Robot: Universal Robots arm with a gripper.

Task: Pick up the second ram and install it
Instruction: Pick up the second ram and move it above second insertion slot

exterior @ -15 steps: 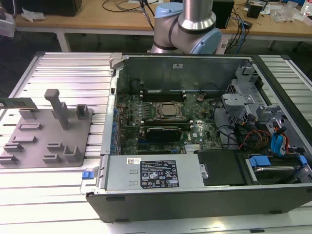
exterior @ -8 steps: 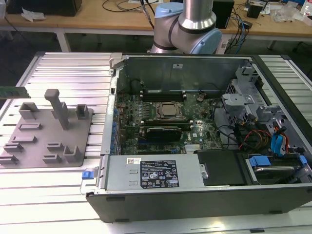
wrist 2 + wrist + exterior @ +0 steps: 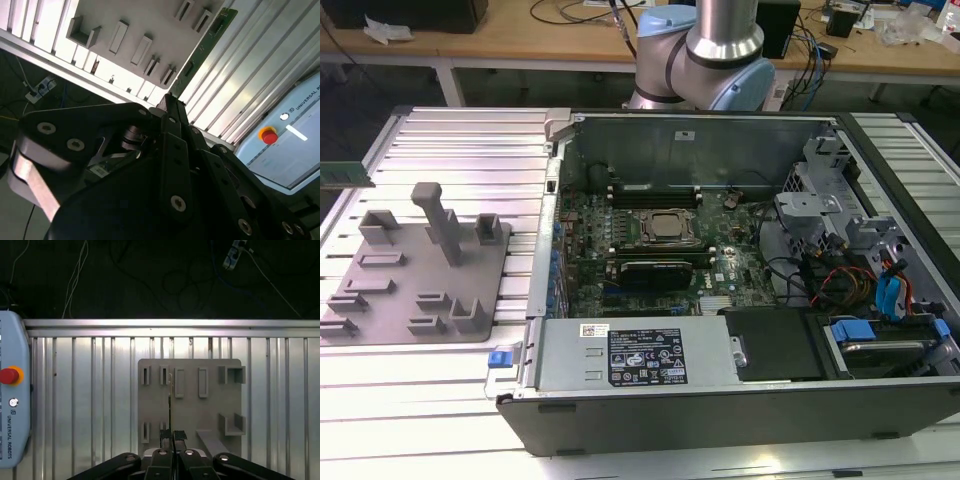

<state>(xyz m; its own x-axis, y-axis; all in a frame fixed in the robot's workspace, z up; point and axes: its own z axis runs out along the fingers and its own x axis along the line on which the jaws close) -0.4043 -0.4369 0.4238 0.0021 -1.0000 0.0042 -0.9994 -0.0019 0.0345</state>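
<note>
The fingers [image 3: 169,135] are closed on one end of the second ram [image 3: 206,46]. In the second wrist view we see the rest of the green stick running out free from the gripper [image 3: 170,102], with nothing supporting its far end. In the first wrist view the stick shows edge-on as a thin line above the grey fixture plate [image 3: 190,415], whose slots and blocks lie beneath it.

In the exterior view we take the green strip at the view's far left edge [image 3: 345,175] for the same stick. It is over the slatted table [image 3: 470,140], beyond the plate's tall post [image 3: 440,215] and well apart from the open computer case [image 3: 670,135].

We judge the main risk to be the hold itself. With only one end pinched, the long free part acts as a lever, so a knock or a quick swing could turn the stick between the pads or pull it loose.

A low path toward the case could clip the tall post or the case wall. Either contact would shift the stick's angle without our noticing.

The memory slots [image 3: 655,190] beside the processor [image 3: 665,228] are narrow. A tilted or offset stick could therefore land on a slot's edge, and pressing down then could bend the board or seat one end only. Loose cables [image 3: 790,270] inside the case could also snag it.
</note>
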